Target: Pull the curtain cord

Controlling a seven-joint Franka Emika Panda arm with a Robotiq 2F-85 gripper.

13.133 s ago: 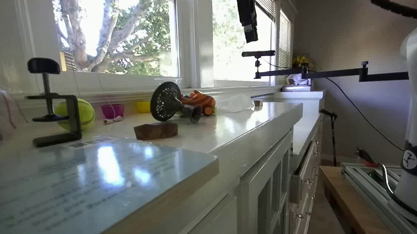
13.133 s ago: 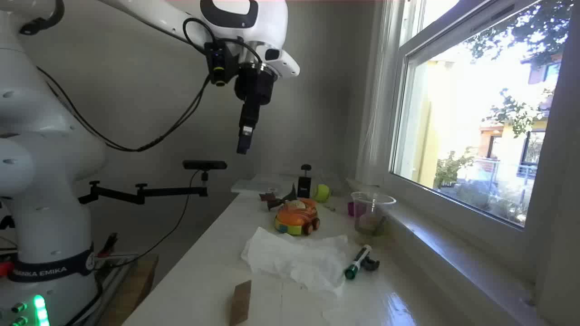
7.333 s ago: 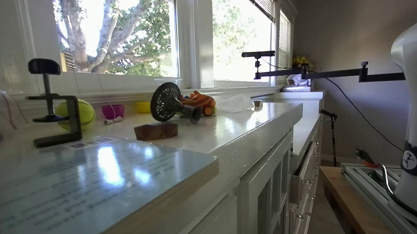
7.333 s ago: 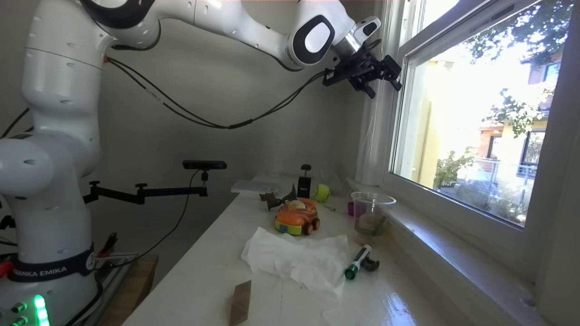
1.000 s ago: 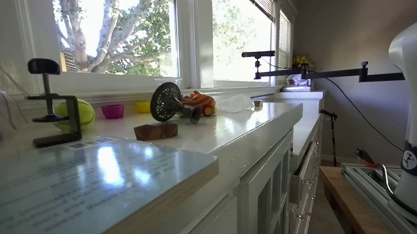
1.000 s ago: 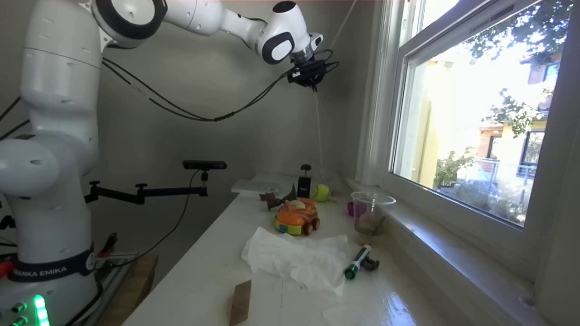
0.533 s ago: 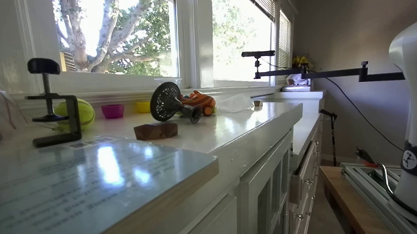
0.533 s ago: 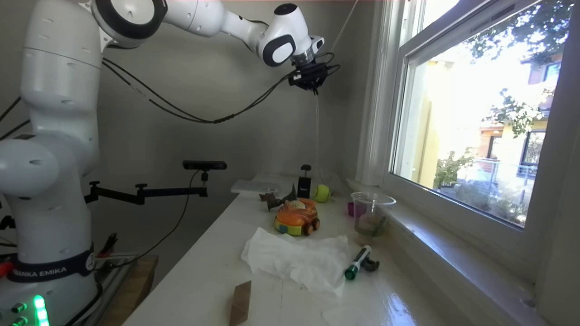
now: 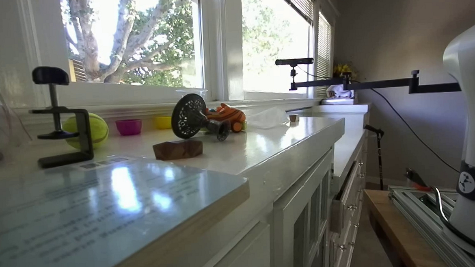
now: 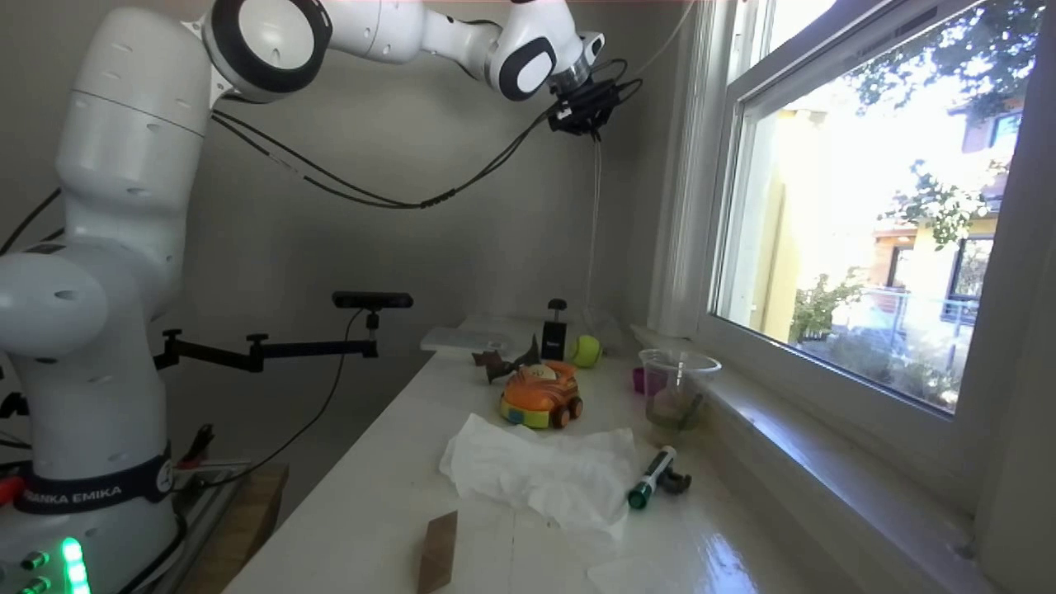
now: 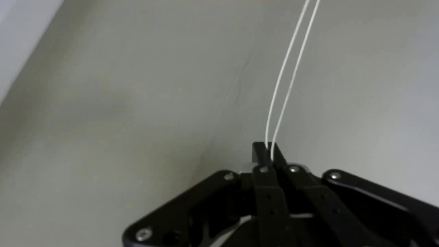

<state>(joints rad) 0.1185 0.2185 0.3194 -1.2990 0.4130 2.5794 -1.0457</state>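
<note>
The curtain cord shows as two thin white strands in the wrist view, and the cord (image 11: 285, 60) runs down between the tips of my gripper (image 11: 269, 145), which is shut on it. In an exterior view my gripper (image 10: 596, 137) is high above the far end of the counter, pointing mostly sideways, a little away from the window wall. From it the cord (image 10: 594, 214) hangs nearly straight to the area behind the tennis ball, and its upper part slants up towards the window frame. The cord's lower end is hidden. In an exterior view the gripper is out of frame.
On the counter are a black clamp (image 9: 60, 118), tennis ball (image 10: 586, 351), orange toy car (image 10: 540, 394), clear cup (image 10: 678, 388), white tissue (image 10: 540, 470) and green-capped marker (image 10: 652, 478). The window frame (image 10: 701, 165) rises beside the gripper. A camera arm (image 10: 264, 351) juts out below.
Several seconds ago the gripper stood open at the window; it since shut on the cord and drew it away. In the last half second it rose and moved back towards the window.
</note>
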